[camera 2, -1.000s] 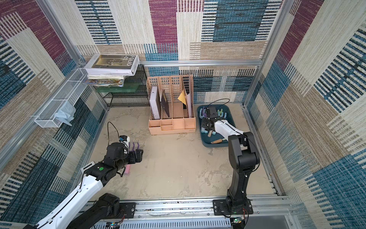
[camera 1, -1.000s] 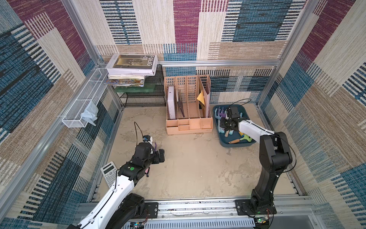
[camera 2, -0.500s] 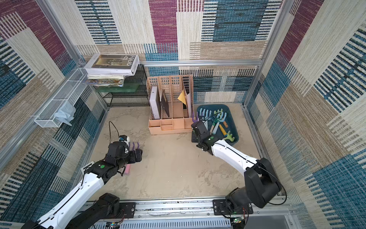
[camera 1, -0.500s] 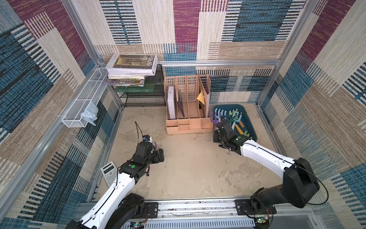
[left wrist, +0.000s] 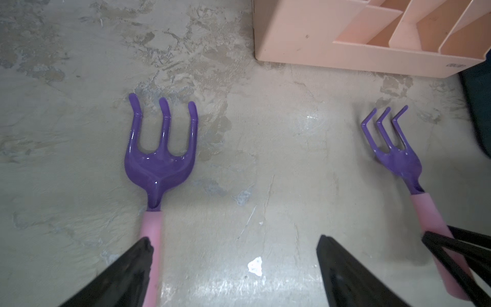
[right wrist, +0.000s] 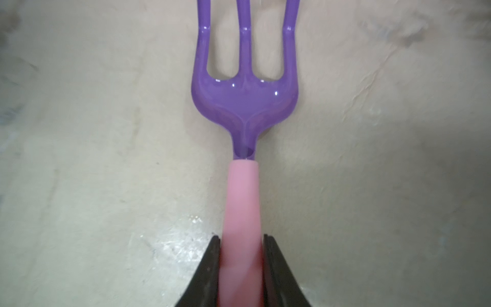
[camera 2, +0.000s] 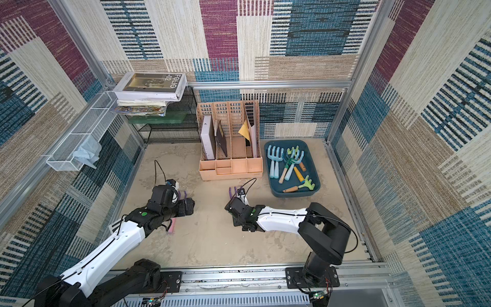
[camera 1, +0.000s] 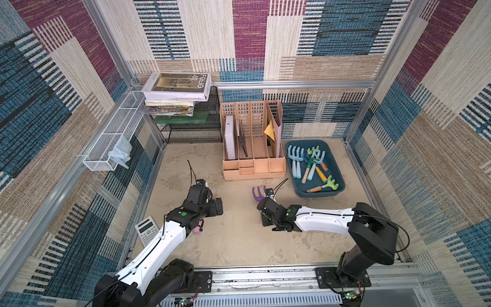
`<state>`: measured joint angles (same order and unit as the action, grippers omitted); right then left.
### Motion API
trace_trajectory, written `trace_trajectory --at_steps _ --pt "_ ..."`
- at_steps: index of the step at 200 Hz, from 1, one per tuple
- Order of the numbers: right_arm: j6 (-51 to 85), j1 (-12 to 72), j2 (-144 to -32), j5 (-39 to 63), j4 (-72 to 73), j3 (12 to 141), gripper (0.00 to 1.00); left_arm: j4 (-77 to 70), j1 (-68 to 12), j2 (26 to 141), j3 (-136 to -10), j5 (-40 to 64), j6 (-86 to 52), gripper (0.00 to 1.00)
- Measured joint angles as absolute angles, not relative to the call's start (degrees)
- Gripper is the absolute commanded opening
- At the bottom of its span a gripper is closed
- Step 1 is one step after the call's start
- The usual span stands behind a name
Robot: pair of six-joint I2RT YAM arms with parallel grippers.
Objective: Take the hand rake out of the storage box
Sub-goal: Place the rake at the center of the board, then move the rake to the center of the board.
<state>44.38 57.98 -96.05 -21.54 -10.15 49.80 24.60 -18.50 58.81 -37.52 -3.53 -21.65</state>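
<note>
Two white-and-black arms, the left arm (camera 1: 159,240) and the right arm (camera 1: 325,220), reach over the mottled beige table (camera 1: 239,247). At the rear stands the peach file organiser (camera 1: 253,170). Just beside it, toward the robot's right, sits the teal storage box (camera 1: 318,194), with several blue and green garden tools (camera 1: 313,166) lying loose in it. Nearer the robot, the right gripper (right wrist: 241,239) is clamped on the pink handle of the hand rake (right wrist: 244,106), whose purple tines point toward the organiser. This rake is outside the box, over bare table in front of the organiser's corner; whether it touches the surface cannot be told. The left gripper (left wrist: 233,238) has its jaws spread wide and holds nothing, and a second rake (left wrist: 159,159) of the same colours lies flat on the table beside one finger
</note>
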Motion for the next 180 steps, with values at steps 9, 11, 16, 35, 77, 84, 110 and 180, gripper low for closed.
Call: trace_trajectory --at_steps 9,11,16,35,77,84,110,180 --pt "44.97 58.24 -97.17 -21.61 -9.65 49.84 0.06 24.53 -18.50 59.20 -37.65 -2.59 -21.63 0.98" --pt "45.08 58.28 -97.30 -21.61 -9.54 49.89 0.07 24.53 -18.50 59.31 -37.67 -2.55 -21.63 0.97" --pt "45.39 58.43 -97.86 -21.61 -9.39 50.11 0.10 24.53 -18.50 59.44 -37.71 -2.37 -21.63 0.96" --pt "46.15 59.00 -98.98 -21.78 -8.67 51.05 0.24 24.47 -18.63 59.86 -37.74 -0.60 -21.56 0.93" --pt "46.61 60.95 -98.70 -20.01 -8.01 51.16 0.64 24.99 -22.72 63.75 -40.99 0.47 -22.11 0.92" --pt "46.65 61.17 -98.06 -19.53 -7.94 50.74 0.74 25.17 -24.73 64.51 -41.76 -0.10 -22.17 0.92" --pt "46.54 60.71 -94.15 -20.75 -7.94 48.56 0.86 26.61 -32.12 69.52 -45.63 -2.81 -23.62 0.88" --pt "41.01 40.62 -63.13 -29.36 -11.51 35.09 0.96 32.18 -50.68 92.66 -63.33 -13.65 -34.26 0.81"
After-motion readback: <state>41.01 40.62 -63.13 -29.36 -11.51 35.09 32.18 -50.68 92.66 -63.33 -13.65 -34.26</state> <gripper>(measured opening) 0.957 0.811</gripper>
